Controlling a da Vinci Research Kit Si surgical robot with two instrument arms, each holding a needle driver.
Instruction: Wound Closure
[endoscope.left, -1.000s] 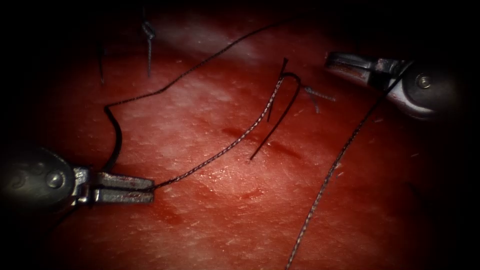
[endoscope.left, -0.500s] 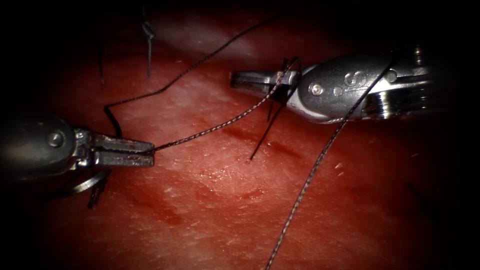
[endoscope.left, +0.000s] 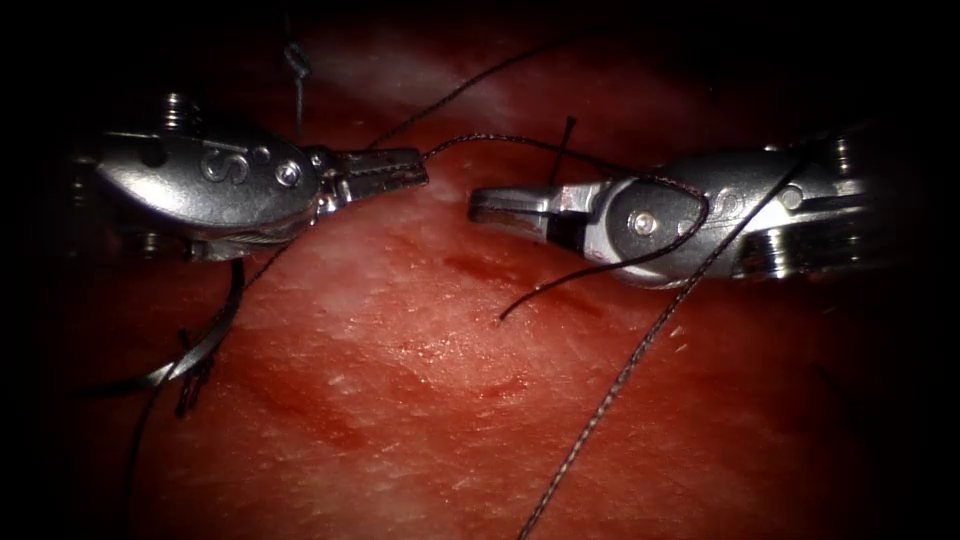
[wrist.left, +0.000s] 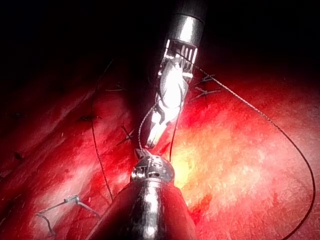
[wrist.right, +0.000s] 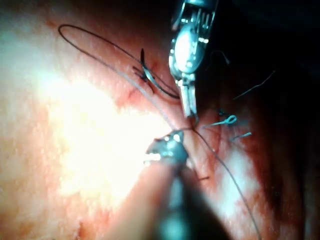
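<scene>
Two tools tip to tip above the tissue (endoscope.left: 420, 400), jaws pointing at each other across a small gap. Left tool (endoscope.left: 420, 166) at about ten o'clock in the endoscope view, jaws pinched on the thread (endoscope.left: 520, 140) right at their tips. From that grip, thread running toward three o'clock, over the wrist of the right tool (endoscope.left: 480, 205), curling round its far side and coming back underneath toward seven o'clock, down into the tissue just below the cut (endoscope.left: 480, 266). Right tool at about two o'clock, jaws pressed together with nothing seen between them, wrapped by that single turn of thread. Second stretch of braided thread crossing the right tool's body and slanting away toward six o'clock over bare tissue. Needle (endoscope.left: 205, 345) out at eight o'clock, left of the cut, below the left tool's body, held by neither tool and seemingly lying on the surface; hard to tell whether its point sits in the tissue. Older knot (endoscope.left: 295, 58) with its short ends at eleven o'clock, its tail reaching down close beside the left tool's wrist. Red fluid (endoscope.left: 330, 420) smeared over the tissue toward six o'clock.
</scene>
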